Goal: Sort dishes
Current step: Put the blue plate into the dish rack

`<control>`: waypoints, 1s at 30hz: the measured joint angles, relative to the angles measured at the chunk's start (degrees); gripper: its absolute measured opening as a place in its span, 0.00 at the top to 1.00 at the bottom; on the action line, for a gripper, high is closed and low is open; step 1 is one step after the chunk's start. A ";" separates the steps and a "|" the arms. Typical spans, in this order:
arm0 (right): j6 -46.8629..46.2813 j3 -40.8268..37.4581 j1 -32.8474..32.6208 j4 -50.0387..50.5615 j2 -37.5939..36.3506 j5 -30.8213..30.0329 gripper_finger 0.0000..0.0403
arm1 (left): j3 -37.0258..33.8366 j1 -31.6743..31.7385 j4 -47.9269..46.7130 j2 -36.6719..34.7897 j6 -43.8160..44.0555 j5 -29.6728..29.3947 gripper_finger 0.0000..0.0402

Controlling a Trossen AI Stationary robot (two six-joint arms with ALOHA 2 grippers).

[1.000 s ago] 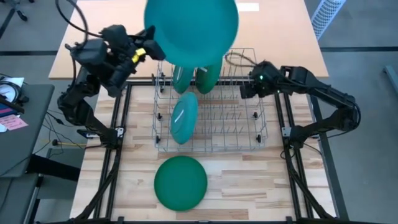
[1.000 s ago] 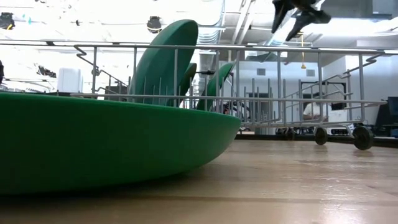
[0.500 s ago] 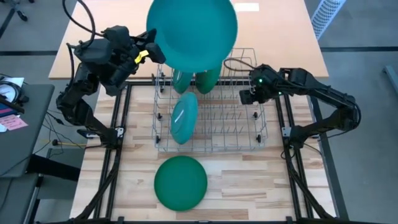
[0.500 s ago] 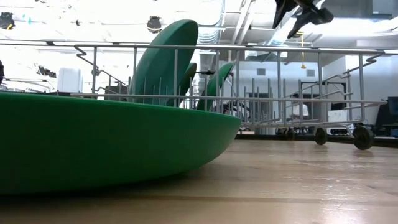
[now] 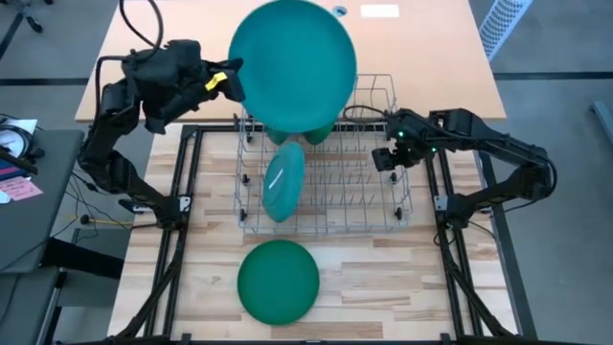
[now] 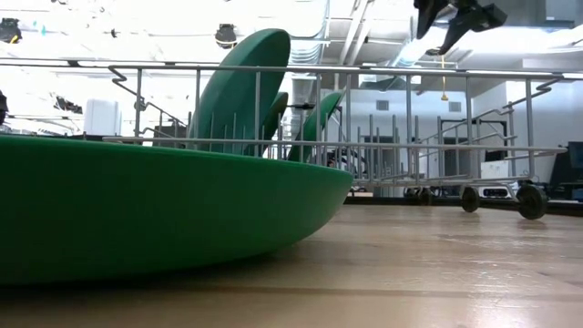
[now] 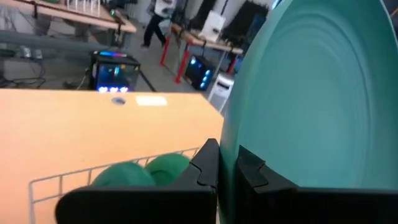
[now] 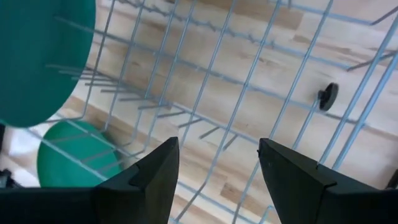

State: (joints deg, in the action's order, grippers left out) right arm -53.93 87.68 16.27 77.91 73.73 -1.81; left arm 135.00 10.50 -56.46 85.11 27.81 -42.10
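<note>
The raised teal plate (image 5: 292,65) hides two racked plates' (image 5: 287,134) tops.

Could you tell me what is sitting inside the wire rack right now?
Three plates stand on edge in the wire rack: one teal plate and two green plates behind it, mostly covered by the raised teal plate.

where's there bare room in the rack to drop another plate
The right half of the wire dish rack is bare, under the open right end effector. The left side is crowded: a teal plate upright mid-rack, two dark green plates at the back.
</note>
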 joint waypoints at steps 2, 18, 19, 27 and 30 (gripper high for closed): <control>0.44 0.00 1.02 0.00 0.01 0.02 0.44 | 0.00 0.80 -1.97 0.04 1.29 1.08 1.00; 8.45 0.00 6.44 -2.79 0.49 -1.08 0.44 | -0.02 13.75 5.18 2.91 8.79 71.53 1.00; 8.90 0.00 6.64 -2.77 0.48 -1.06 0.44 | -0.02 14.18 8.94 3.68 9.50 75.89 1.00; 8.98 0.00 6.18 -3.51 0.57 -1.11 0.44 | -0.09 14.19 65.60 12.40 16.55 102.04 1.00; 8.86 0.00 5.35 -3.37 0.57 -1.11 0.44 | 0.03 14.06 94.25 16.68 25.20 100.18 1.00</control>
State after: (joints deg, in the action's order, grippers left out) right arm -45.06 87.68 21.62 74.54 74.30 -2.92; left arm 135.03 24.55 37.79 101.79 53.00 58.08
